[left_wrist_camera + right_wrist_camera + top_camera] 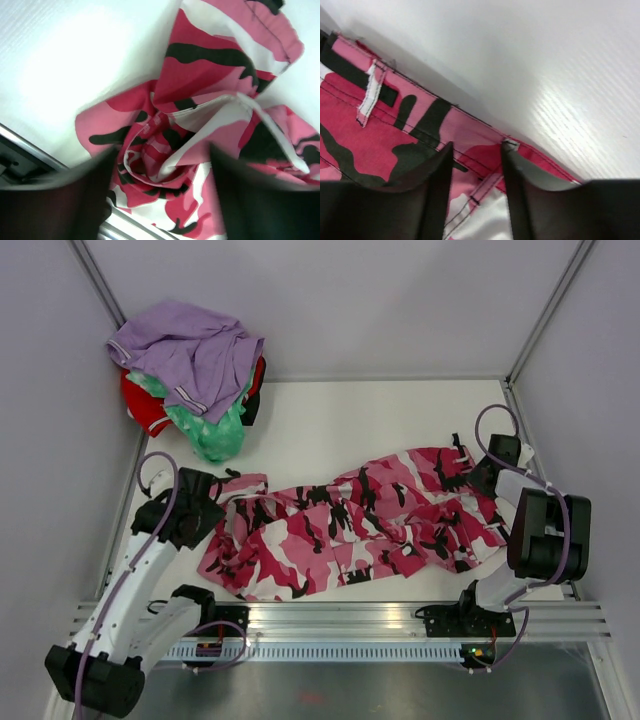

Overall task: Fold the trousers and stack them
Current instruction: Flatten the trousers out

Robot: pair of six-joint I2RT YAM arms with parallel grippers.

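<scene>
The pink camouflage trousers (360, 525) lie crumpled across the white table, the leg ends at the left and the waistband at the right. My left gripper (222, 492) hovers over the left end. In the left wrist view it (162, 167) is open wide, with a bunched swirl of the trousers (165, 145) below and between the fingers. My right gripper (482, 475) is at the far right end. In the right wrist view it (476, 152) is open a narrow way, its tips at the stitched waistband edge (470, 130), and the cloth lies flat between them.
A pile of clothes sits at the back left: a lavender garment (190, 350) on top, with green (215, 430) and red (140, 405) ones under it. A metal rail (340, 620) runs along the near edge. Walls close in the back and both sides.
</scene>
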